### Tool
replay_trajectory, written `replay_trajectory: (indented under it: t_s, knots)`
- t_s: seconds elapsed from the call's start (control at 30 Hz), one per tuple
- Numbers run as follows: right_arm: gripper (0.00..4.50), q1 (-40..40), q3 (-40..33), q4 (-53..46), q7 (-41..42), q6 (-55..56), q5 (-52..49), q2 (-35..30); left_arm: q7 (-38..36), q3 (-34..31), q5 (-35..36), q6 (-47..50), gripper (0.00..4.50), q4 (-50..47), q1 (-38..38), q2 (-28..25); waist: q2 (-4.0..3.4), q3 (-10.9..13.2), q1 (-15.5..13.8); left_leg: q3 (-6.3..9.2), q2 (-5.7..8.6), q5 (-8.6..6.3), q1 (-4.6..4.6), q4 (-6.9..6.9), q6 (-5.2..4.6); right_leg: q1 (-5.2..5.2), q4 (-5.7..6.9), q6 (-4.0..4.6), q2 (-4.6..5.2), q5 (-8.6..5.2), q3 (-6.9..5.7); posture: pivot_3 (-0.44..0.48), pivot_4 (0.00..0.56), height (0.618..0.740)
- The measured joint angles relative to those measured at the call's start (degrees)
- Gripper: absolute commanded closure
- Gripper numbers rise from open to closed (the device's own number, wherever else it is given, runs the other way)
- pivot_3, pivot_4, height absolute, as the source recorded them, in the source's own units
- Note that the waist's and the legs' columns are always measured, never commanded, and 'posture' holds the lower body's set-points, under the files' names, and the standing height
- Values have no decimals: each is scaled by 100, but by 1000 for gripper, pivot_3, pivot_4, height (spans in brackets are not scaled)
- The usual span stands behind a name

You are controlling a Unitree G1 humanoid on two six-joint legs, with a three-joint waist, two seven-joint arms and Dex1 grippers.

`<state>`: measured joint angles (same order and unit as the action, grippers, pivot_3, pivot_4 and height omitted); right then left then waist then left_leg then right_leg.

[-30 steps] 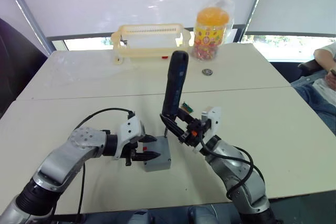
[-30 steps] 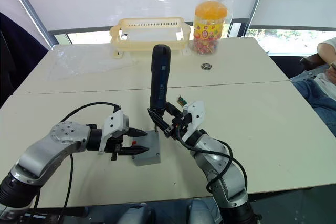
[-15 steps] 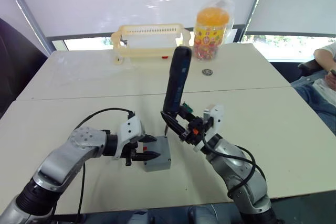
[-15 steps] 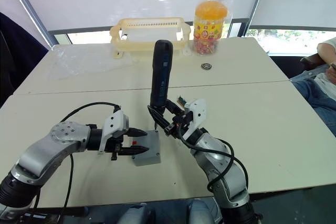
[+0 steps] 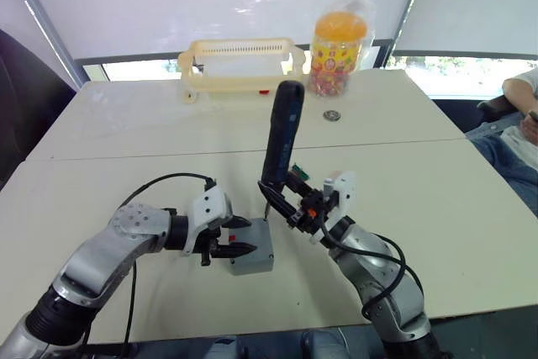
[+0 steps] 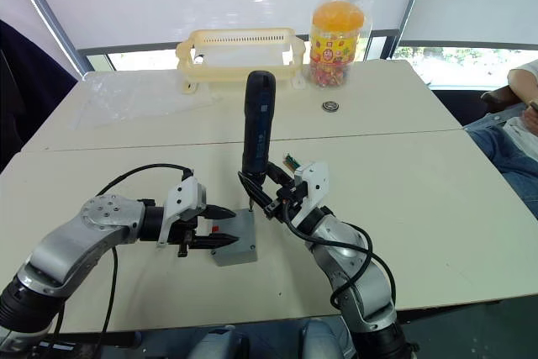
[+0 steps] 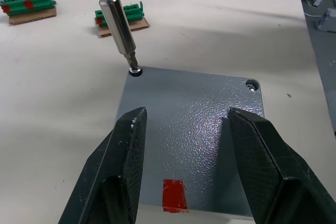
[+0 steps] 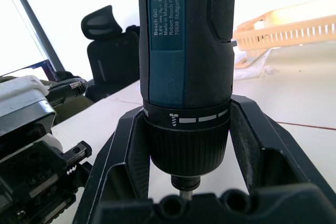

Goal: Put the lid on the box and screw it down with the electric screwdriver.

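The grey box [image 5: 255, 251] sits on the table near its front edge, with the grey lid [image 7: 194, 129] lying on top of it. A red mark [image 7: 173, 195] shows on the lid. My left gripper [image 5: 239, 237] reaches in from the left, open, its fingers [image 7: 128, 145] spread just over the lid's near part. My right gripper [image 5: 276, 194] is shut on the electric screwdriver [image 5: 281, 132], which stands nearly upright. Its metal bit [image 7: 116, 17] rests on a screw [image 7: 135, 70] at one lid corner. Another corner hole [image 7: 252, 84] is visible.
Two green terminal blocks [image 7: 119, 17] lie on the table just beyond the box. A cream basket [image 5: 239, 60], a candy jar [image 5: 338, 39] and a small round part [image 5: 333, 114] stand at the back. A seated person [image 5: 521, 124] is at the far right.
The screwdriver's top leaned slightly to the right and came back. The left gripper and the box have not moved.
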<state>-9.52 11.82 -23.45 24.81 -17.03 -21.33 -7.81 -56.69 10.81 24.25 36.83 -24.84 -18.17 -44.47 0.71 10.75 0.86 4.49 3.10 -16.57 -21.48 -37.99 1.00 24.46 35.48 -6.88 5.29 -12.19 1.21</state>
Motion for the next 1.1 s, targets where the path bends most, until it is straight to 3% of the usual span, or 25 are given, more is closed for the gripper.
replay_trajectory:
  t_s: [1.1]
  knots:
    - [2733,-52,387,510,345,1192,891,-222,-4,18,-8,24,2030,-21,7,-28,1,-9,0,1,0,0,12,0,0,-14,-1,1,0,-1,-1,0,150,740]
